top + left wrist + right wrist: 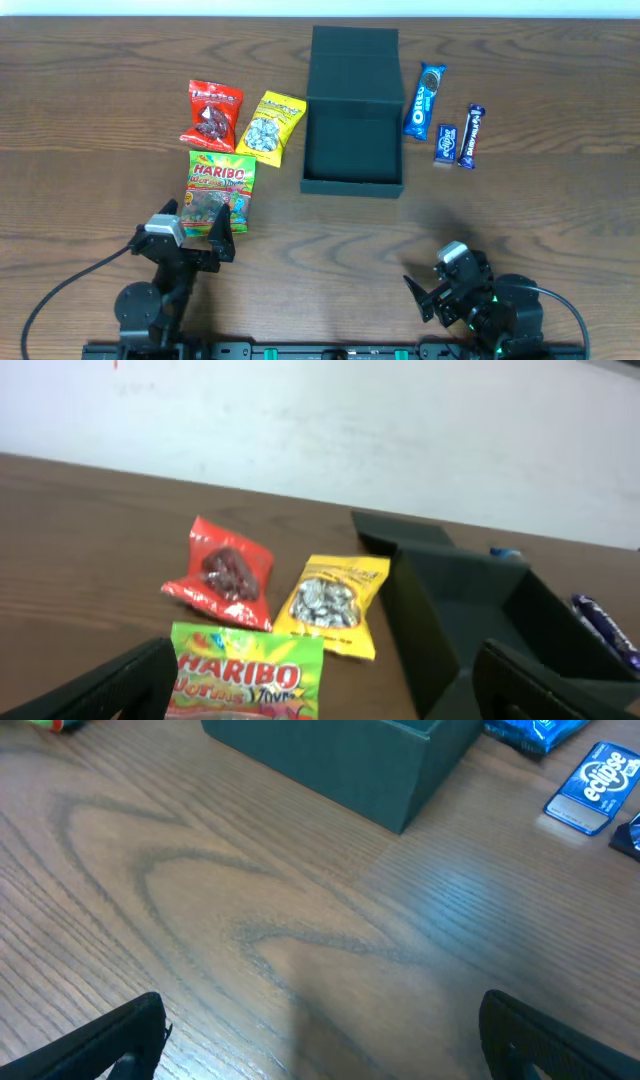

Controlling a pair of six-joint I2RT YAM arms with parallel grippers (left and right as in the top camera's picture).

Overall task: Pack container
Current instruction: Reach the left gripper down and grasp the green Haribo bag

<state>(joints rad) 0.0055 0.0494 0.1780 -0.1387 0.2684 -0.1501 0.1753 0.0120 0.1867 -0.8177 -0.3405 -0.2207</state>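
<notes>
The container (352, 150) is a dark green-black box, open, its flap lid laid back toward the far edge; it also shows in the left wrist view (470, 620) and the right wrist view (340, 760). Left of it lie a red packet (212, 115), a yellow packet (272, 127) and a green Haribo packet (220, 188). Right of it lie a blue Oreo packet (424, 99), a small blue Eclipse packet (445, 144) and a dark blue bar (471, 136). My left gripper (200, 225) is open just before the Haribo packet (245, 680). My right gripper (432, 288) is open and empty.
The wooden table (560, 220) holds everything. A pale wall (400, 430) stands behind the table's far edge. Both arm bases sit at the front edge.
</notes>
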